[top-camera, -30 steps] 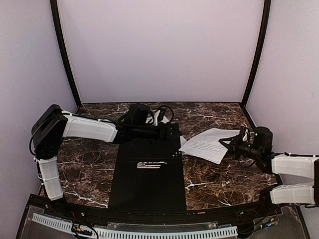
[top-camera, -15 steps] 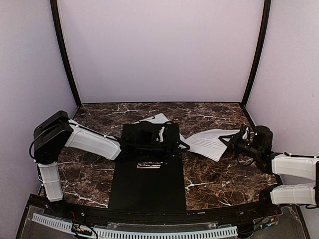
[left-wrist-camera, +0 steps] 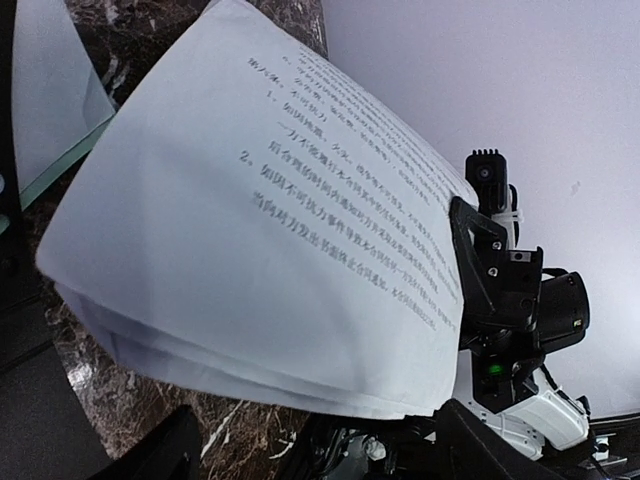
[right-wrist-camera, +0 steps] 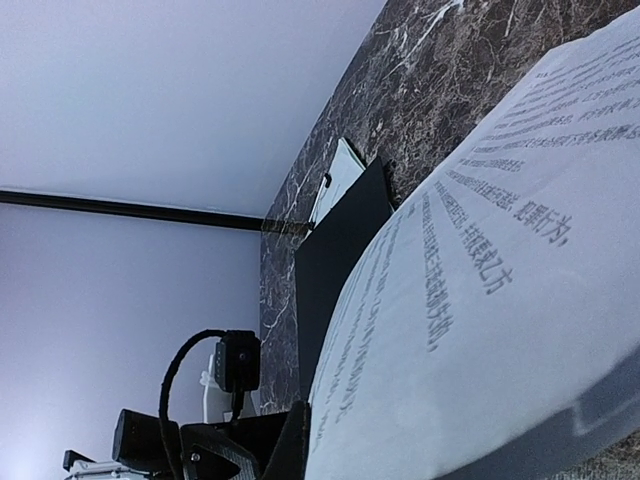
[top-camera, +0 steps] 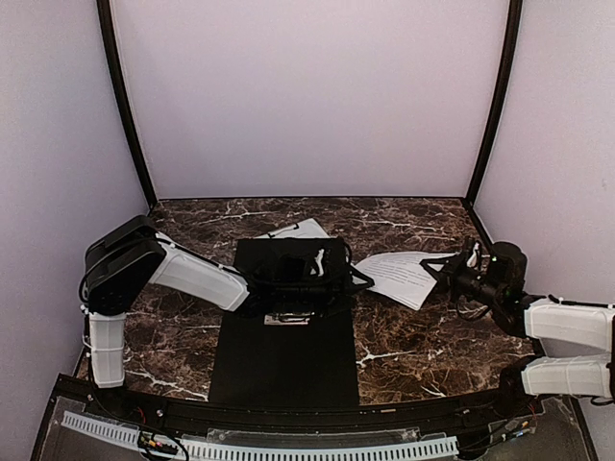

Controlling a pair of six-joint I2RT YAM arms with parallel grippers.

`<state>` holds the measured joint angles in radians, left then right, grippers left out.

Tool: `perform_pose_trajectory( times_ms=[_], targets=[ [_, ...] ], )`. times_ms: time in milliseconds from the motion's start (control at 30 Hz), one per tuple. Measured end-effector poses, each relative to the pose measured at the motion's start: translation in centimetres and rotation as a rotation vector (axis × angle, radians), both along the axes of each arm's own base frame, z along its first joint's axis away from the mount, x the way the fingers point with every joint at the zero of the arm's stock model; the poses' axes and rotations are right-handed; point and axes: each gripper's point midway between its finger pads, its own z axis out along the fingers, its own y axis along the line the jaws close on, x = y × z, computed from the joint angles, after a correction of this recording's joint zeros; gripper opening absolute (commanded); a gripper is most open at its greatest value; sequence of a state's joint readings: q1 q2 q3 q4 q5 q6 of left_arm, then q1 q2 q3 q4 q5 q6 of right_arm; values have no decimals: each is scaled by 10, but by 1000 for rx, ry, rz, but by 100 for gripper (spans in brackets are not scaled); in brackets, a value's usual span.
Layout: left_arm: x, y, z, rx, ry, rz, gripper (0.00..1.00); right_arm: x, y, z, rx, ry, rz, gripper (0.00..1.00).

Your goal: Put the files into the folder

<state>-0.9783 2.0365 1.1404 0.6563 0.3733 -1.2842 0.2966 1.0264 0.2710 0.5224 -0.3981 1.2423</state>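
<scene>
The folder [top-camera: 288,365] lies open in the middle of the table, black inside up, with a small metal clip [top-camera: 293,318] across it. Its teal outside is hidden. The files [top-camera: 399,274], white printed sheets, hang in the air right of the folder, and my right gripper [top-camera: 450,273] is shut on their right edge. They fill the left wrist view [left-wrist-camera: 280,220] and the right wrist view [right-wrist-camera: 520,300]. My left gripper [top-camera: 354,279] reaches across the folder's far half. It is open, its fingers spread just below the sheets' near edge [left-wrist-camera: 330,460].
A pale green clipboard [top-camera: 303,229] pokes out behind the folder's far edge and shows in the left wrist view [left-wrist-camera: 45,110]. The left arm lies low across the folder. Purple walls and black posts close in the brown marble table [top-camera: 192,317].
My left arm has swung from the folder's far edge toward me and to the right. More of the folder's black inside shows. The sheets' near corner has risen a little, and they hang flatter.
</scene>
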Motion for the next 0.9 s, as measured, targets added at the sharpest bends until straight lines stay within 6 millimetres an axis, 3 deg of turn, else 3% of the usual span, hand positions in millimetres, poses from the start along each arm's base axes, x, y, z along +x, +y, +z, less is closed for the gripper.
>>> perform_pose_trajectory(
  times_ms=[233,533,900],
  targets=[
    [10,-15,21,-53,-22,5,79,-2,5,0,-2,-2,11,0],
    [14,-19,6,-38,6,20,72,-6,6,-3,-8,-4,7,0],
    [19,-22,24,-119,-9,46,71,-14,2,-4,-5,-22,-20,0]
  ],
)
